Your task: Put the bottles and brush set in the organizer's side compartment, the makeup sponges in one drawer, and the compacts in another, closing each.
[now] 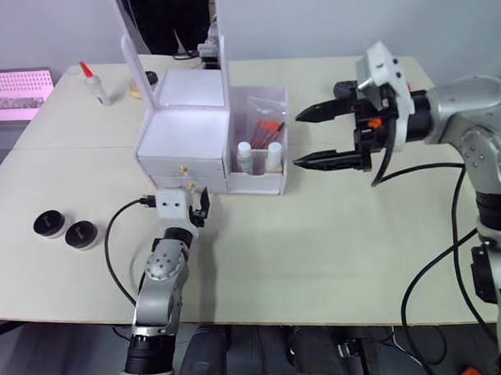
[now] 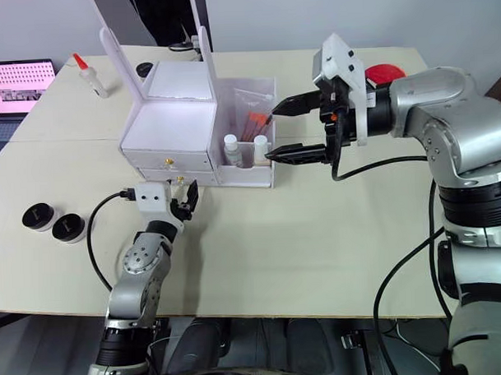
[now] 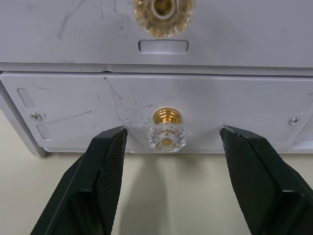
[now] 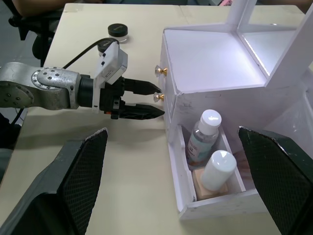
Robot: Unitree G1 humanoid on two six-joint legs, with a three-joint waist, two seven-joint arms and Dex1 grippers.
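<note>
The white organizer [image 1: 183,136] stands mid-table with both drawers shut. Its side compartment [image 1: 263,184] holds two white-capped bottles [image 1: 244,157] [image 1: 274,156] and the brush set [image 1: 267,131] behind them. Two black round compacts [image 1: 48,223] [image 1: 81,234] lie on the table at the left. My left gripper [image 3: 171,134] is open, its fingers on either side of the lower drawer's clear-and-gold knob [image 3: 167,136], not touching it. My right gripper [image 1: 300,138] hovers open and empty just right of the side compartment. The makeup sponges are out of view.
A mirror [image 1: 171,30] rises behind the organizer's raised lid. A squeeze bottle with a red tip [image 1: 95,84] and a small dark jar [image 1: 150,77] stand at the back left. A laptop [image 1: 17,95] sits off the left edge, and a red object [image 2: 384,72] lies behind the right arm.
</note>
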